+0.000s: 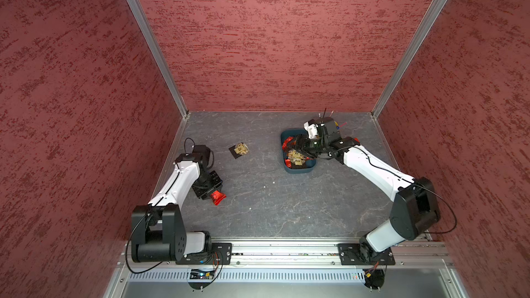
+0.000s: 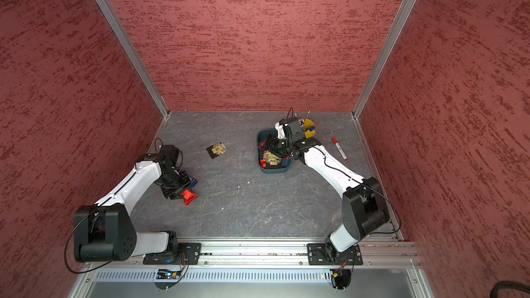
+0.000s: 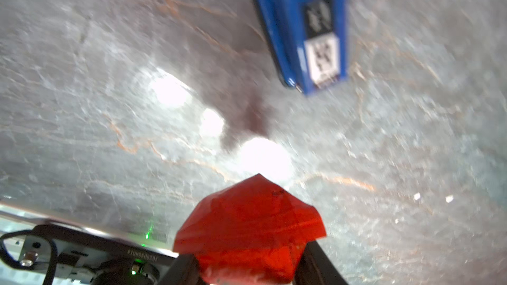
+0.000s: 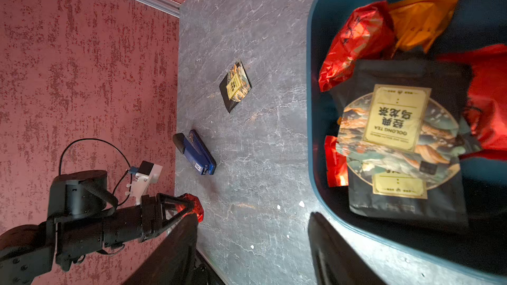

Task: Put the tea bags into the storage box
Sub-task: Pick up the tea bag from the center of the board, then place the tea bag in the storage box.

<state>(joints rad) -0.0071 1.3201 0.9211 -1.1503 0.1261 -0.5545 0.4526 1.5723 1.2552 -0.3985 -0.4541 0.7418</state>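
Note:
My left gripper is shut on a shiny red foil tea bag, low over the table's left side; the packet sticks out between the dark fingers. My right gripper hangs open and empty over the near edge of the teal storage box. Inside the box lie red foil packets, an orange one and black sachets with beige labels. One more black sachet lies flat on the table between the arms, also in the right wrist view.
A blue stapler-like tool lies just behind the left gripper, close in the left wrist view. A yellow cup of pencils stands behind the box, and a red-capped marker lies to its right. Red walls close three sides.

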